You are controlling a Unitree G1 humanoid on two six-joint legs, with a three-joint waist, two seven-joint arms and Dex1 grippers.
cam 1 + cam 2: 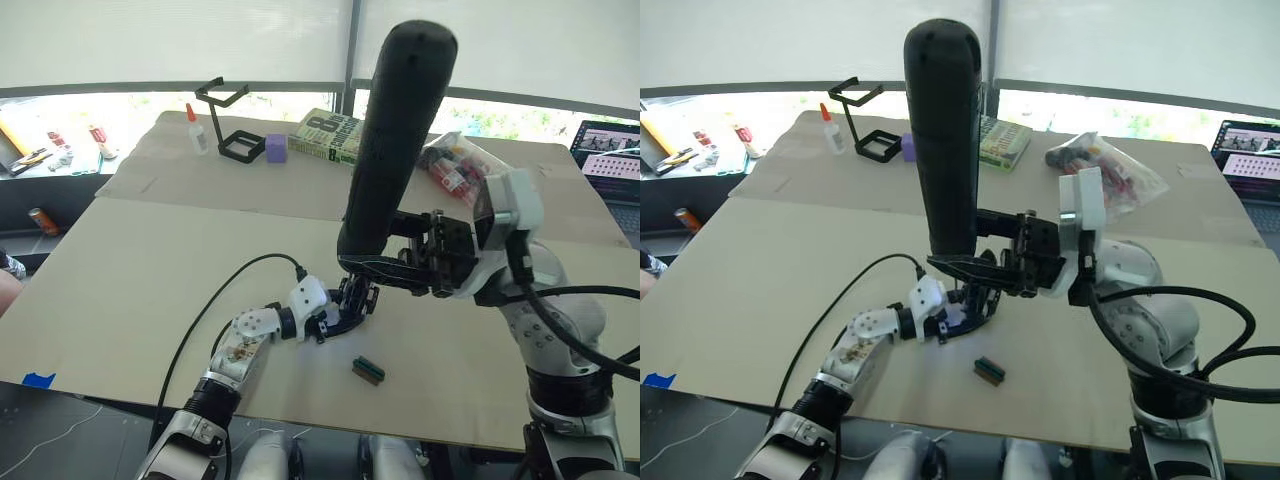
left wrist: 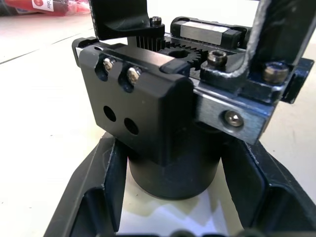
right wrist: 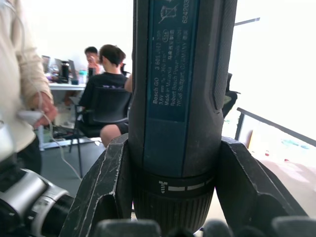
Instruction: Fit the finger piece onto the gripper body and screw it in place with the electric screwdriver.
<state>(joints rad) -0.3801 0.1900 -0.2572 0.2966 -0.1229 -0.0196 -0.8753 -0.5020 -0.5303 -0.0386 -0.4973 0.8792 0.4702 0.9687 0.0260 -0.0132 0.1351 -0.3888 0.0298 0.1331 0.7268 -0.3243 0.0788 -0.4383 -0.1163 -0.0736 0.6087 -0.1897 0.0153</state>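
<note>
The electric screwdriver [image 1: 395,140] stood upright, clamped low on its barrel by the right gripper [image 1: 375,268], its bit pointing down at the gripper body [image 2: 148,113]. That body sat well back from the tabletop's [image 1: 140,270] front edge, its round base clasped by the left gripper [image 1: 345,310]. This looked like the screwing step; next, the screwdriver would be taken away and laid on the table at the right. I could not pick out the finger piece with certainty.

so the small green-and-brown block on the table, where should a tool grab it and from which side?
Judging by its pose, from straight above. The green-and-brown block lies flat on the cardboard tabletop, low and elongated, so the fingers would best close across its narrow width at mid-length. It sits clear of the gripper body held by the left tool, leaving room for the approach.
</note>
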